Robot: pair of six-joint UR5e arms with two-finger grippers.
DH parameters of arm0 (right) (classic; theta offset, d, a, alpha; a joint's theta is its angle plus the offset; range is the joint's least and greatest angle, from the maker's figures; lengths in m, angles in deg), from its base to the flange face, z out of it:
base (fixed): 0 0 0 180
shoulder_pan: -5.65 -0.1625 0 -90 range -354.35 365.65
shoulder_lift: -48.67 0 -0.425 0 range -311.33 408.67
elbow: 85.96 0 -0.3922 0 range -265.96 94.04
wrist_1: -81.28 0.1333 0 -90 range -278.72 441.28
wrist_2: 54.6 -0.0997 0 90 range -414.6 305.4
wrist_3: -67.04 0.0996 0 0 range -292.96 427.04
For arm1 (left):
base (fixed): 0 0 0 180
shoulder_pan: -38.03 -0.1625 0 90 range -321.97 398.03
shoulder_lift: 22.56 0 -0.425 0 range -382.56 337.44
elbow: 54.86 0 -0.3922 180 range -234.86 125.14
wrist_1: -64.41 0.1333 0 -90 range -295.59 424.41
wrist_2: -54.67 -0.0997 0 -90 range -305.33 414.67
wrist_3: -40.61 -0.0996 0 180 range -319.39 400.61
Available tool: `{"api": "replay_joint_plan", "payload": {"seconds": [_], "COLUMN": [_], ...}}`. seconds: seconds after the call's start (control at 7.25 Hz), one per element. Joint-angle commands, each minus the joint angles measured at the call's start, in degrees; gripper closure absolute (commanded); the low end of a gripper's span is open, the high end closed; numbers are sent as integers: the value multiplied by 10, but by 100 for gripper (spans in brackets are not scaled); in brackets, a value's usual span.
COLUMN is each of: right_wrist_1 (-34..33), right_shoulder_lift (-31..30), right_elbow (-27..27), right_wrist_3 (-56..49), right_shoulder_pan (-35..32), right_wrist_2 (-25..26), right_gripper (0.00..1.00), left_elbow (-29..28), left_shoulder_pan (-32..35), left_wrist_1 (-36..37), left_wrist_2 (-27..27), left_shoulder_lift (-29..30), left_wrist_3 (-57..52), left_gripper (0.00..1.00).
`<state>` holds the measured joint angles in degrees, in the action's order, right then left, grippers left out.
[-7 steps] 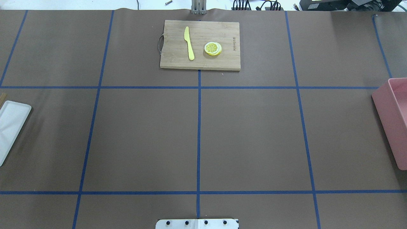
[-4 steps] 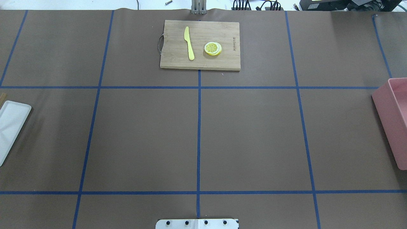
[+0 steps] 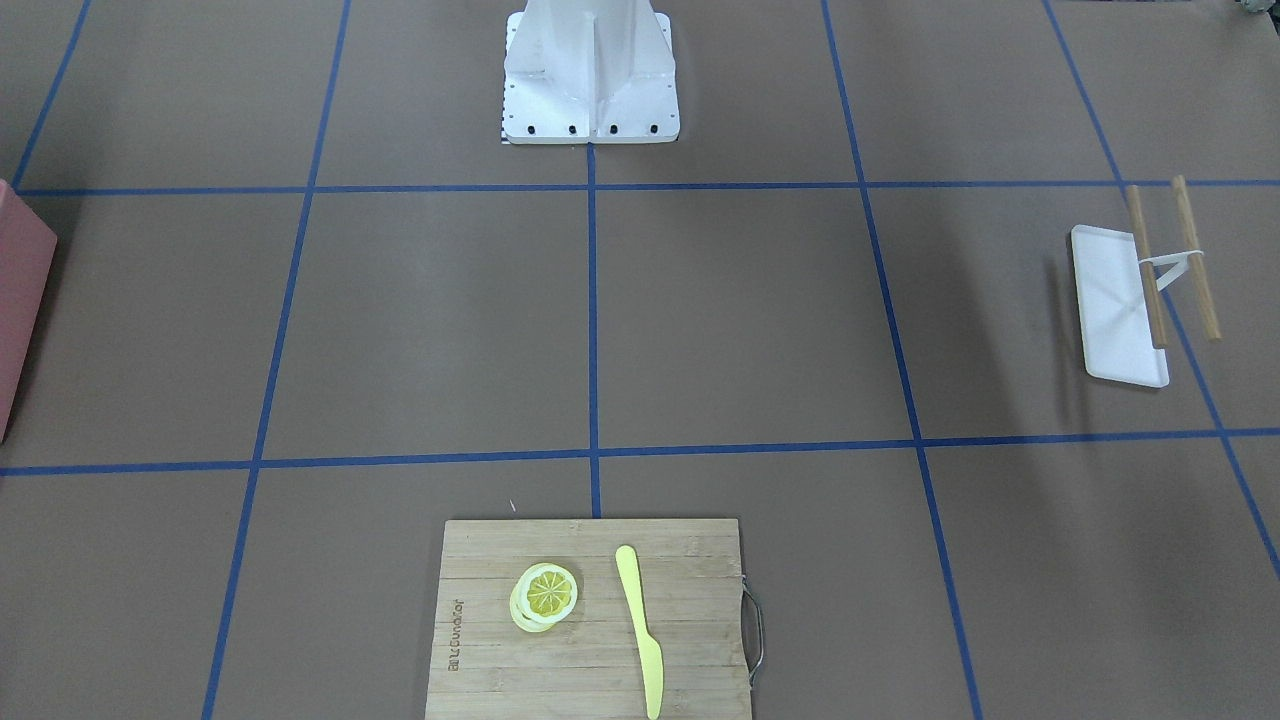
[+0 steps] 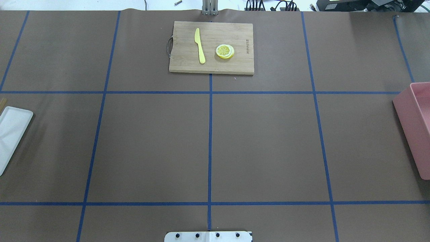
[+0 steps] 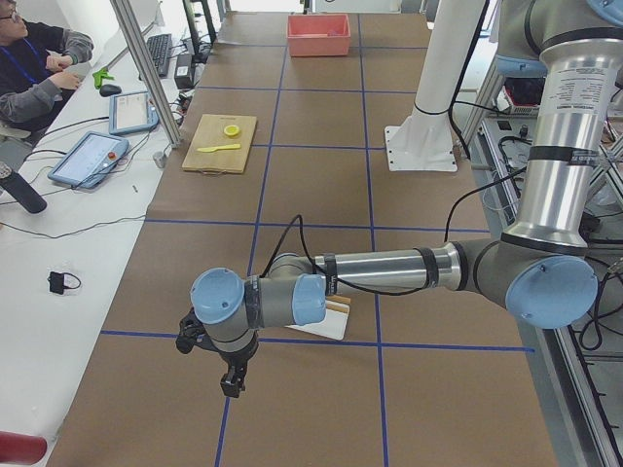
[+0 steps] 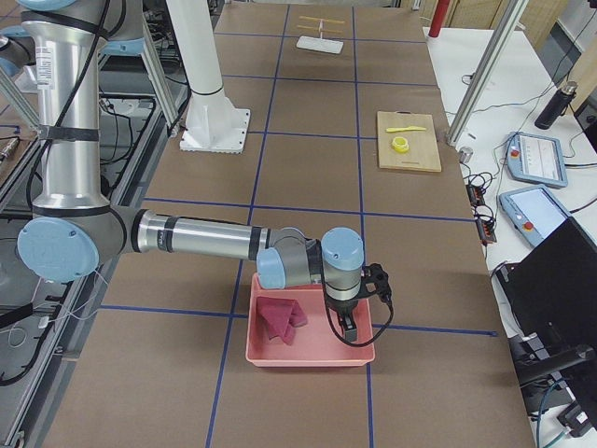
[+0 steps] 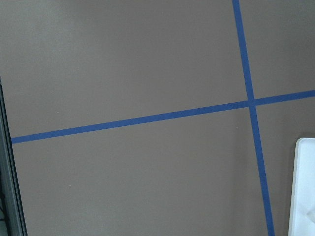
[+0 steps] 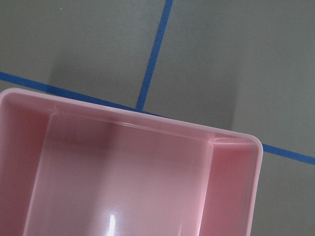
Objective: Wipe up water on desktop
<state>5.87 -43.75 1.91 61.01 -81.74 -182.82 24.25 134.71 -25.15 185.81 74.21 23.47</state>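
The desktop point(image 4: 268, 144) is a matte brown surface crossed by blue tape lines; I see no water on it in any view. My left gripper point(image 5: 231, 386) shows only in the exterior left view, hanging over the desktop beside a white tray point(image 5: 326, 329); I cannot tell whether it is open or shut. My right gripper point(image 6: 347, 329) shows only in the exterior right view, pointing down over a pink bin point(image 6: 312, 356) that holds a crumpled dark red cloth point(image 6: 278, 320); I cannot tell its state either.
A bamboo cutting board point(image 4: 181, 64) at the far middle carries a yellow knife point(image 4: 199, 45) and lemon slices point(image 4: 225, 51). The white tray point(image 4: 11, 134) lies at the left edge with two wooden sticks point(image 3: 1170, 260) beside it. The pink bin point(image 4: 415, 127) stands at the right edge.
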Motion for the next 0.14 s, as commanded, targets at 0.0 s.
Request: {"api": "replay_joint_plan", "payload": {"seconds": [0.0], "right_wrist_1": [0], "right_shoulder_lift": [0], "right_elbow": [0], "right_wrist_3": [0], "right_shoulder_pan": [0], "right_wrist_2": [0], "right_gripper": [0], "left_elbow": [1], "left_shoulder_pan": [0], "left_wrist_1": [0], "left_wrist_2": [0], "left_shoulder_lift": [0], "left_wrist_3": [0], "left_gripper": [2]}}
